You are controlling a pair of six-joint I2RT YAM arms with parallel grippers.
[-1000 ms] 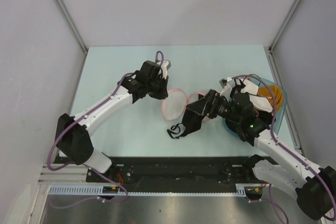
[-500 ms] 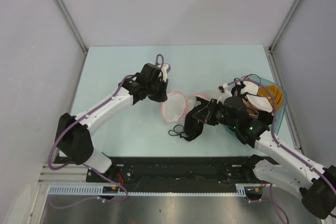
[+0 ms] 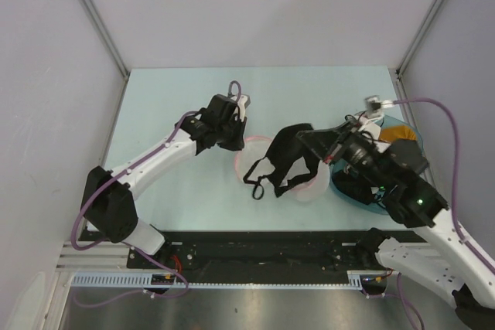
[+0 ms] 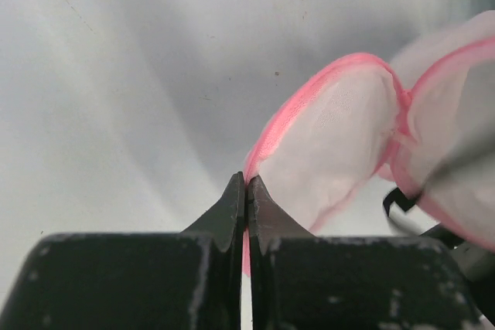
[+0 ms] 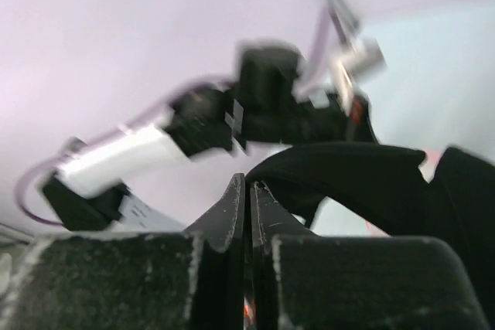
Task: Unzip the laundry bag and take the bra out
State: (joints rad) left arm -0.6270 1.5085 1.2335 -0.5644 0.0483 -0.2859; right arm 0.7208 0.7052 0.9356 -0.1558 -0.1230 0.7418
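- Laundry bag (image 4: 332, 141): soft, light mesh, frame centre in the top view; its pink rim is pinched by the closed left hand (image 4: 246, 185).
- Bra (image 3: 290, 151): limp, likely snag-prone; it is held over the bag by the closed right hand (image 5: 247, 187).

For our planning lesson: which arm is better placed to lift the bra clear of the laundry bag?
Right. The right gripper is shut on the bra, held above the laundry bag; the left gripper pinches the bag's pink rim.
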